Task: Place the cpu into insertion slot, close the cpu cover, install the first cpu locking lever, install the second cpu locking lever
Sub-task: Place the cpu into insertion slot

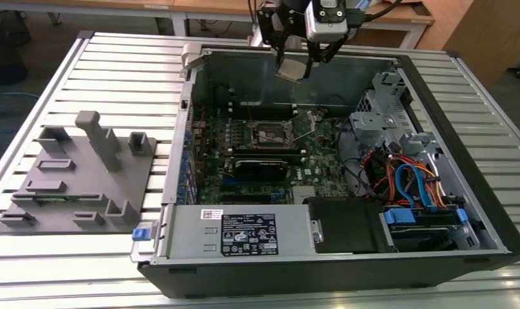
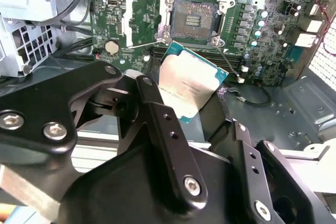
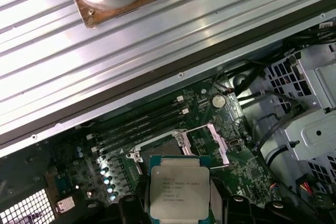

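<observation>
Slatted aluminium tabletop point(image 1: 113, 71) carried an open computer case point(image 1: 328, 273). Above its motherboard point(image 1: 212, 151), the gripper point(image 2: 184, 95) clamped the cpu point(image 2: 193, 77) between its fingers, well apart from the uncovered insertion slot point(image 2: 193, 18).

You have bright, even light across the ribbed desk point(image 1: 53, 71), a pale sheen on the cpu point(image 2: 190, 85), and duller, shadowed corners inside the open computer case point(image 1: 242, 84).
</observation>
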You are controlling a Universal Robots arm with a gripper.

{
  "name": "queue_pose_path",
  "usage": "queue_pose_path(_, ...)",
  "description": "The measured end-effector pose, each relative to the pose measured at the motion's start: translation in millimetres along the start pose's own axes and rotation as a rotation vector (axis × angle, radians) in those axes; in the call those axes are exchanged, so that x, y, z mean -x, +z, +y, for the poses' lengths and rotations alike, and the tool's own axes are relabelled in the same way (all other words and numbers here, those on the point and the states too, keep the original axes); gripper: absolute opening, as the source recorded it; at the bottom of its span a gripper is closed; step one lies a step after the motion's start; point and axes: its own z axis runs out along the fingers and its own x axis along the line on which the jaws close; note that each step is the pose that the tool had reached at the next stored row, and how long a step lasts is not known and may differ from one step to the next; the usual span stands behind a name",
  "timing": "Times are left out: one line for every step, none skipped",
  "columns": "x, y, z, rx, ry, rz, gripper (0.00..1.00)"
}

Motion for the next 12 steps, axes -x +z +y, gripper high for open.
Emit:
queue_pose_path(0.0,0.0,0.0,-0.0001,0.000,0.0000,0.54)
queue_pose_path(0.0,0.1,0.0,0.0001,0.000,-0.0001,0.54)
queue_pose_path(0.0,0.1,-0.1,0.0002,0.000,0.0000,0.54)
queue_pose_path(0.0,0.1,0.0,0.0001,0.000,0.0000,0.54)
queue_pose_path(0.0,0.1,-0.1,0.0002,0.000,0.0000,0.54)
queue_pose_path(0.0,0.1,0.0,0.0002,0.000,0.0000,0.54)
queue_pose_path(0.0,0.1,0.0,0.0001,0.000,0.0000,0.54)
queue_pose_path(0.0,0.1,-0.1,0.0002,0.000,-0.0001,0.54)
queue_pose_path(0.0,0.1,-0.1,0.0002,0.001,0.0000,0.54)
queue_pose_path(0.0,0.1,-0.1,0.0001,0.001,-0.0001,0.54)
queue_pose_path(0.0,0.1,0.0,0.0002,0.001,-0.0001,0.54)
queue_pose_path(0.0,0.1,0.0,0.0002,0.002,-0.0002,0.54)
